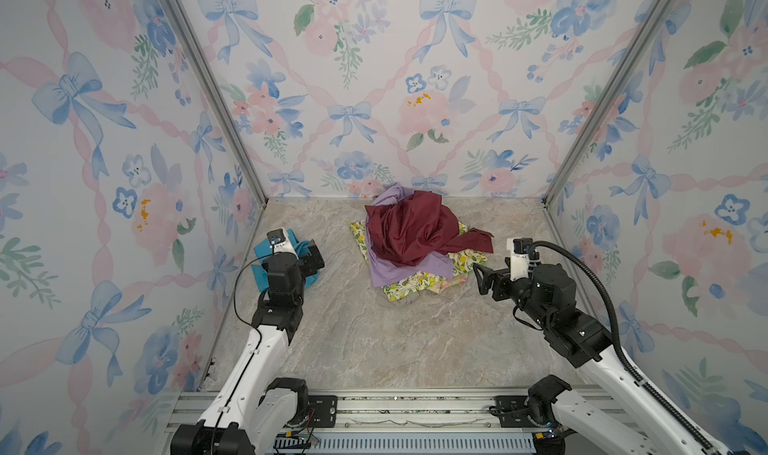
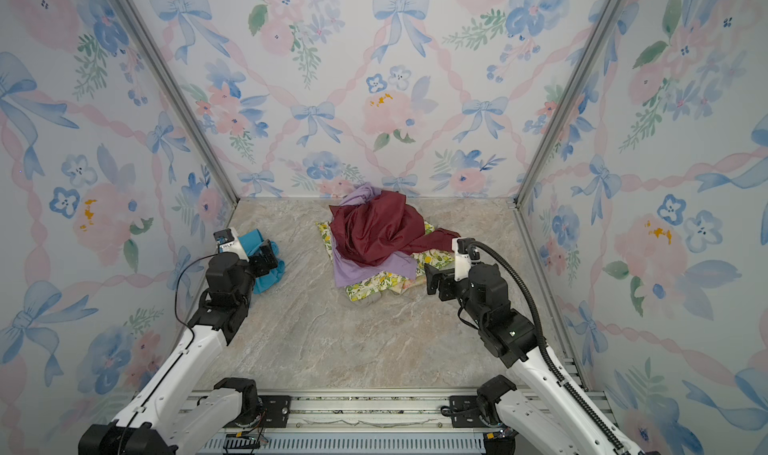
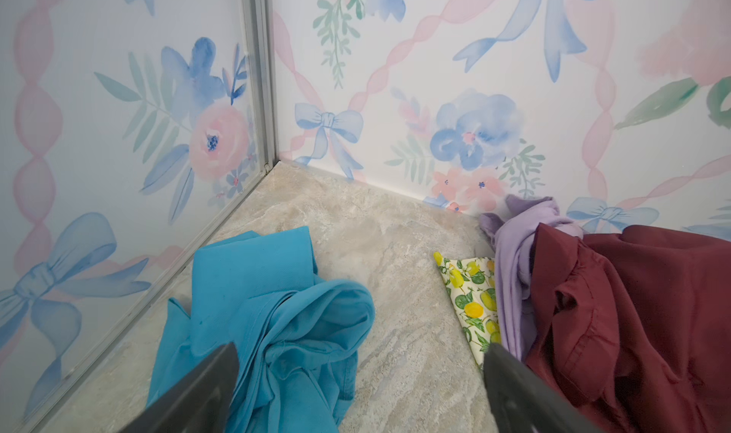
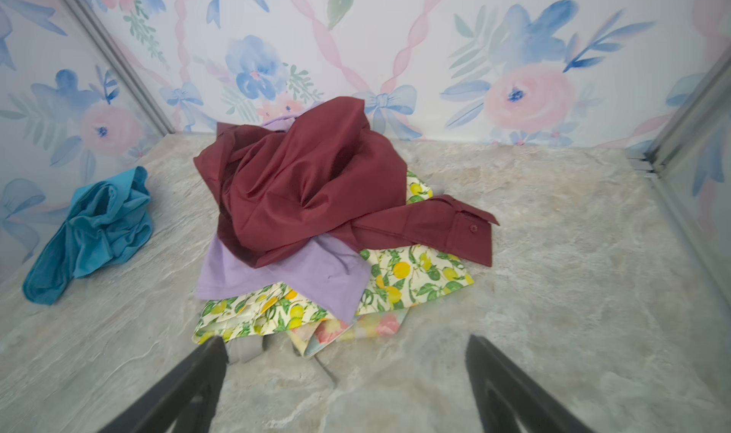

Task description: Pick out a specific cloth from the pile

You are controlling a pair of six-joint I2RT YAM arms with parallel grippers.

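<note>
Top views: I see the cloth (image 1: 261, 251) crumpled by the left wall, well apart from the pile (image 2: 376, 245); left gripper (image 1: 312, 257) high over it, right gripper (image 2: 432, 280) just beside the pile.
Left wrist: my left gripper gapes, holding nothing; cloth on the worktop (image 3: 395, 253) beneath. Risk: a fold could snag as I retract.
Right wrist: right gripper (image 4: 344, 375) spread, empty, aimed at the pile.

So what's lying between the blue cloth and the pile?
Nothing: only bare table separates the blue cloth from the pile, clearest in the right wrist view.
</note>
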